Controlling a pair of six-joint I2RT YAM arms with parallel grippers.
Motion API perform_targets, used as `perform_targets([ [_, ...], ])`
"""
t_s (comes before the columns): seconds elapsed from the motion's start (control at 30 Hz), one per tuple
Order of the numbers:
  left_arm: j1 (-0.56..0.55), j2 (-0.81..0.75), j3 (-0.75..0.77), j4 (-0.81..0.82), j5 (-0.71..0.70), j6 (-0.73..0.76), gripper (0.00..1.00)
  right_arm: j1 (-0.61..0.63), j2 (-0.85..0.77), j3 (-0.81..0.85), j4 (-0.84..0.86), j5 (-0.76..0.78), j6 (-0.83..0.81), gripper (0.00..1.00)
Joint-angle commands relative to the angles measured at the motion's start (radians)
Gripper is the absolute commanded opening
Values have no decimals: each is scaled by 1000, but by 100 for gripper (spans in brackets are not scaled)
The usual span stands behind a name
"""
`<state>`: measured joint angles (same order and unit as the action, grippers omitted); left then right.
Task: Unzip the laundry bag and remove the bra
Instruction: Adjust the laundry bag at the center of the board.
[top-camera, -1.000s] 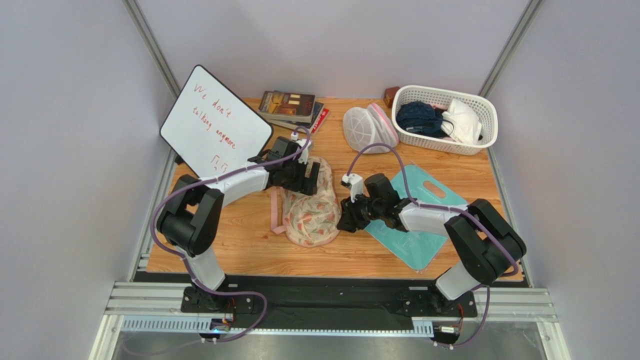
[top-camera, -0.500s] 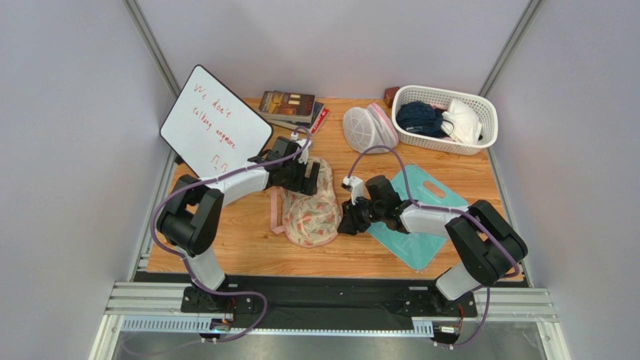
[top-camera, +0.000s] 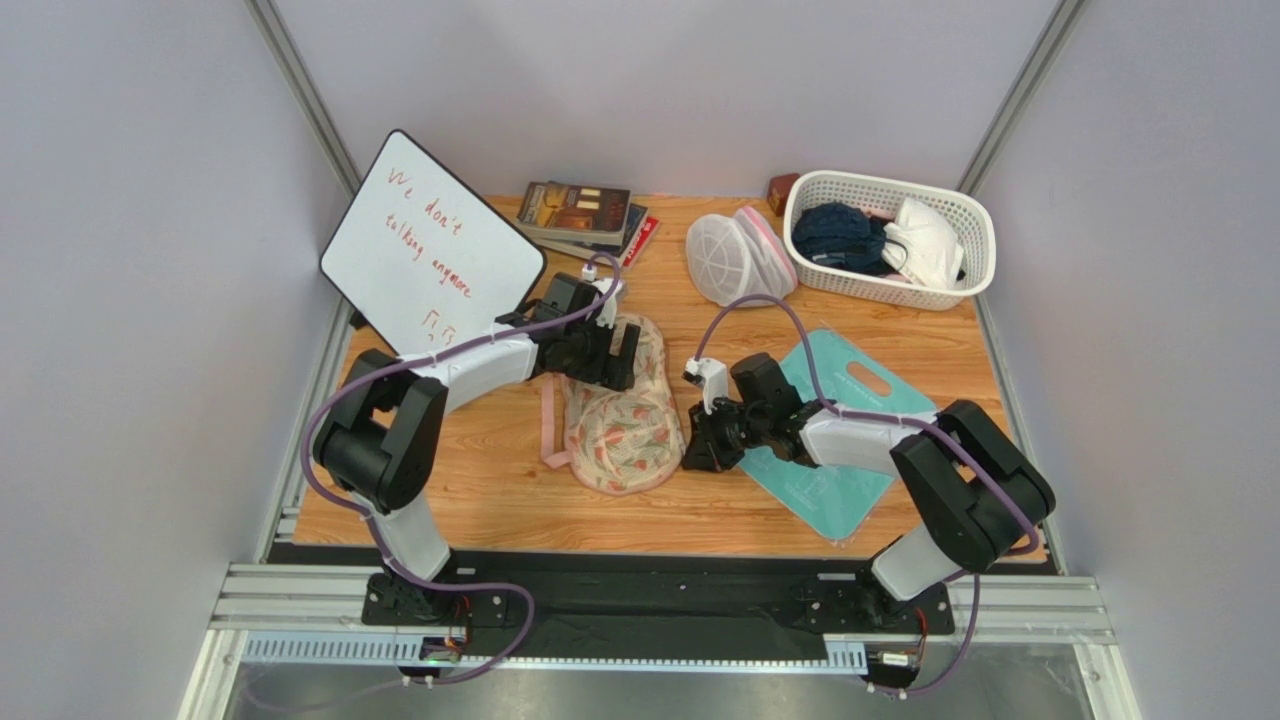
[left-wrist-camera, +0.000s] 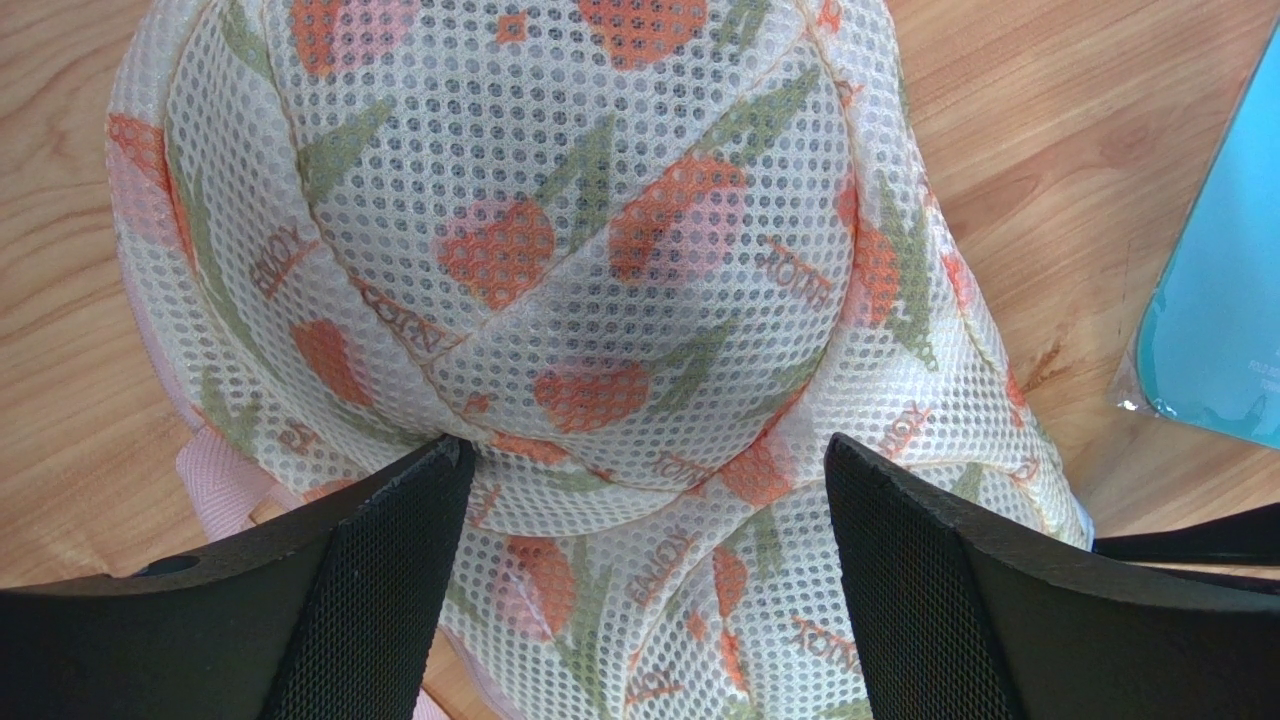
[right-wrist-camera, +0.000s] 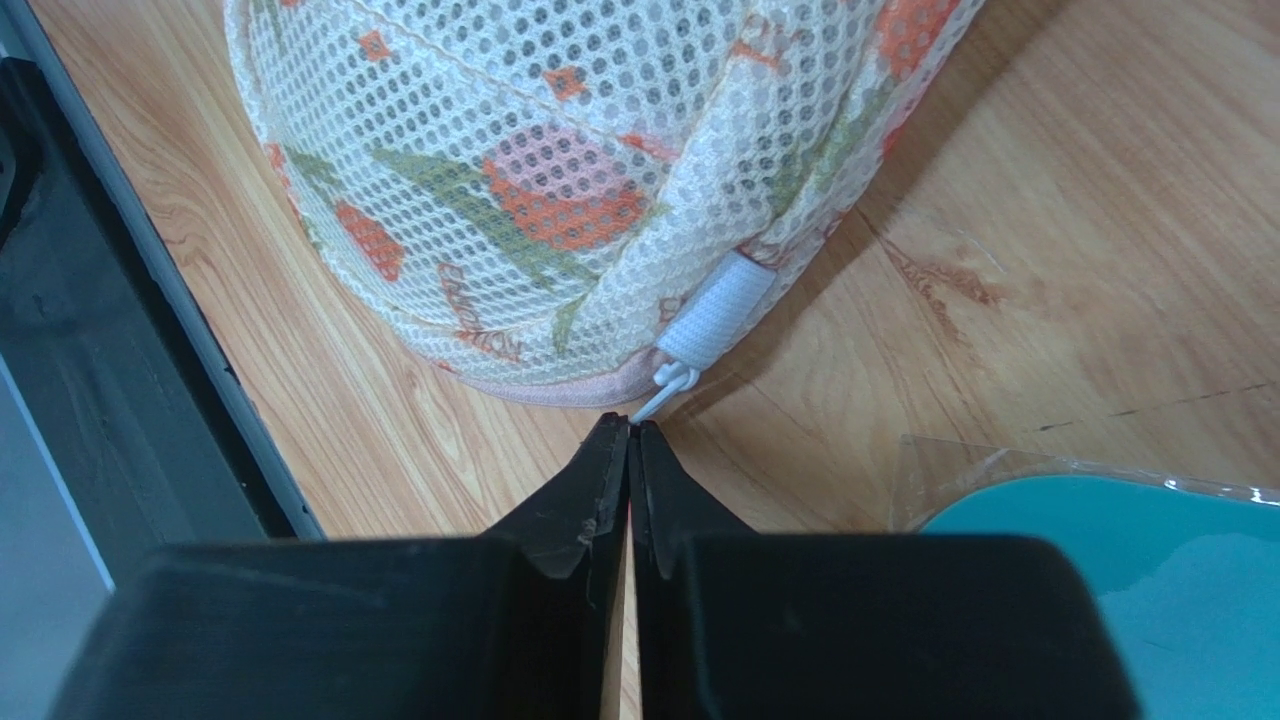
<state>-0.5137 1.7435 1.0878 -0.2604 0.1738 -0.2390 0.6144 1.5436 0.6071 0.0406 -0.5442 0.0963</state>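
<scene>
R gripper has shut since a sec ago & edged slightly toward the table's front. Jaws now pressed together, tips pinching the very end of the zip pull, which sticks out of the pink rim right at the tips. Laundry bag lies on the table just ahead of R fingers. L gripper hasn't shifted: jaws spread wide, straddling the bag's other lobe, mesh bulging between & ahead of its fingers, not clamped.

left arm / right arm: white links, black joints | cables: purple — one per arm | claw fingers: black, dimpled
</scene>
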Motion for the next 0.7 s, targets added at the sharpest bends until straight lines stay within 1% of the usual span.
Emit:
perform_targets([
  [0.0,6,-22,24,-39,0,15,92,4,-10,23,-5,52,-21,2],
  [0.03,3,-30,24,-43,-8,17,92,4,-13,28,-8,61,-21,0],
  [0.17,-20,-87,33,-77,-40,27,93,4,-34,22,-11,114,-18,0],
  [0.3,-87,-139,72,-122,-95,50,94,4,-71,13,-18,144,-18,0],
  [0.43,-109,-154,106,-131,-80,37,94,2,-105,-3,-25,188,-12,0],
  [0.57,-123,-115,138,-135,-34,4,94,4,-120,-13,-15,182,6,0],
  [0.6,-134,-99,145,-141,-40,-2,96,4,-120,-13,-8,182,16,1],
  [0.67,-143,-40,175,-183,-71,-20,96,5,-119,-18,7,170,32,6],
])
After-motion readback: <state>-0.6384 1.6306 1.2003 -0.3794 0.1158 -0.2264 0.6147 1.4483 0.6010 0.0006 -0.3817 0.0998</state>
